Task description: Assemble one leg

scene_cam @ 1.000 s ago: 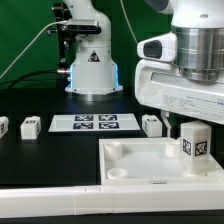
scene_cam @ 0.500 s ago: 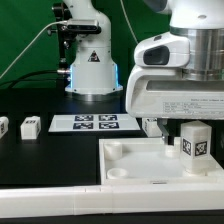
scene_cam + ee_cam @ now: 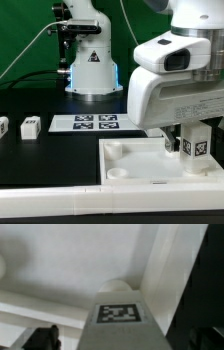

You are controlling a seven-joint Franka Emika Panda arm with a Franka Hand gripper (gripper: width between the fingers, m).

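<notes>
Leg [image 3: 195, 141] upright inside parted claw [image 3: 122, 337].

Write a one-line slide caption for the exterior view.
Gripper low over an upright tagged leg standing on the white panel; two spare legs and the marker board lie on the black table.

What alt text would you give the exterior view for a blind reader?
A white robot hand hangs low over a small white tagged plastic post standing upright on a large white tray-like panel, on a black table. Two similar posts sit apart at the exterior view's left, beside the marker board.
</notes>
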